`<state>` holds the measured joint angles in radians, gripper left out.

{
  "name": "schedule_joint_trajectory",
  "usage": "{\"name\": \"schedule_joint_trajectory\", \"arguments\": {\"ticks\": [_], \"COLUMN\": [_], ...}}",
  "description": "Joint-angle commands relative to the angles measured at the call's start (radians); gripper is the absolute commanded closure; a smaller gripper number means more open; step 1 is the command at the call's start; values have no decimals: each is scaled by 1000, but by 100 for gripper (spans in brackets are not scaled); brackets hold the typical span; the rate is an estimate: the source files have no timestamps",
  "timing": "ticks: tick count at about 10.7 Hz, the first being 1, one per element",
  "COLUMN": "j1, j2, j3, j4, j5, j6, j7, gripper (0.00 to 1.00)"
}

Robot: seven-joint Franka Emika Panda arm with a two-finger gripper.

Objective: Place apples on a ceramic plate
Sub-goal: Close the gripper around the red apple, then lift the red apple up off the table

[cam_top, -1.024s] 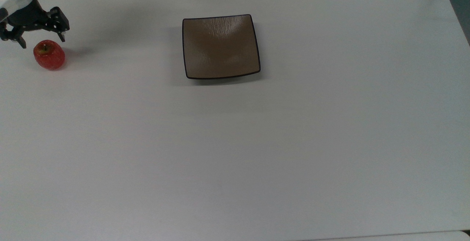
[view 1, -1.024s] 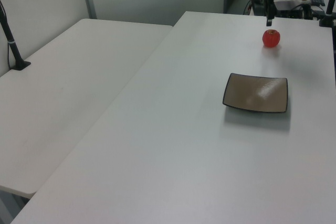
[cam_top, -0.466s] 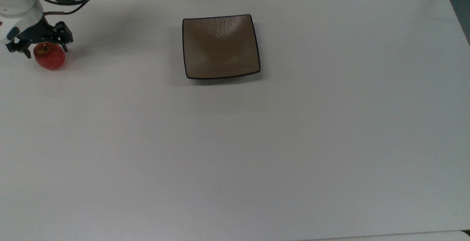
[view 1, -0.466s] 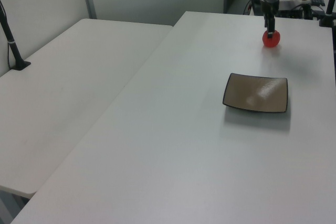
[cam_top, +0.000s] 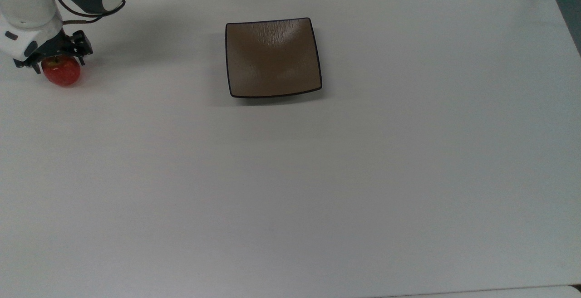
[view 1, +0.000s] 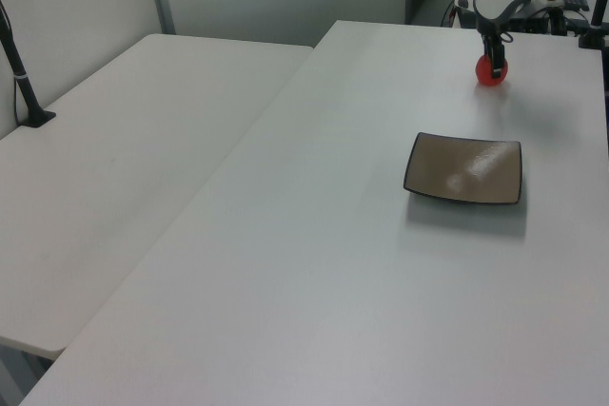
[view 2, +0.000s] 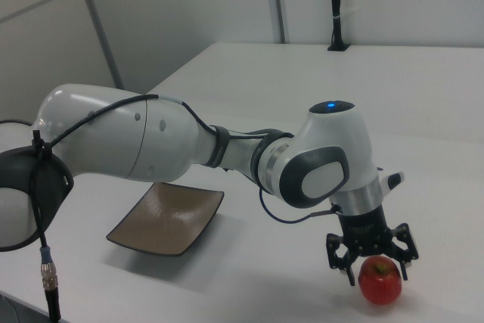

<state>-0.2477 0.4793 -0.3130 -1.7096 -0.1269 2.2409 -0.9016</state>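
Apple [view 2: 380,280] upright, stem up, between spread fingers [view 2: 349,271]; plate [cam_top: 273,57] well apart.

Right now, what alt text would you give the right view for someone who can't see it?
A white robot arm reaches down over a red apple on a white table, its open black fingers straddling the fruit. An empty square brown plate sits apart, toward the right view's left.

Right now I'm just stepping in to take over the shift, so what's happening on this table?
A Franka arm is reaching for the apple, which sits on the white table at the top view's far left. Its gripper is open, fingers straddling the top of the apple, not yet closed on it. The square brown ceramic plate lies empty, well apart to the top view's right, so nothing has been placed yet.
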Motion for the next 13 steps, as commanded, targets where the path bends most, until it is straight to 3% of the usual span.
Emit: {"name": "schedule_joint_trajectory", "arguments": {"ticks": [1,4,5,8,13], "j1": [4,4,4,11,62], "j2": [-8,-8,-8,-40,-194], "j3": [-4,-4,-4,-3,8], "j4": [-30,-39,-39,-33,34], "j5": [-16,-19,-19,-19,1], "j6": [35,35,32,-19,-300], "j7": [-11,-23,-25,-25,-13], "gripper": [19,87,91,91,90]}}
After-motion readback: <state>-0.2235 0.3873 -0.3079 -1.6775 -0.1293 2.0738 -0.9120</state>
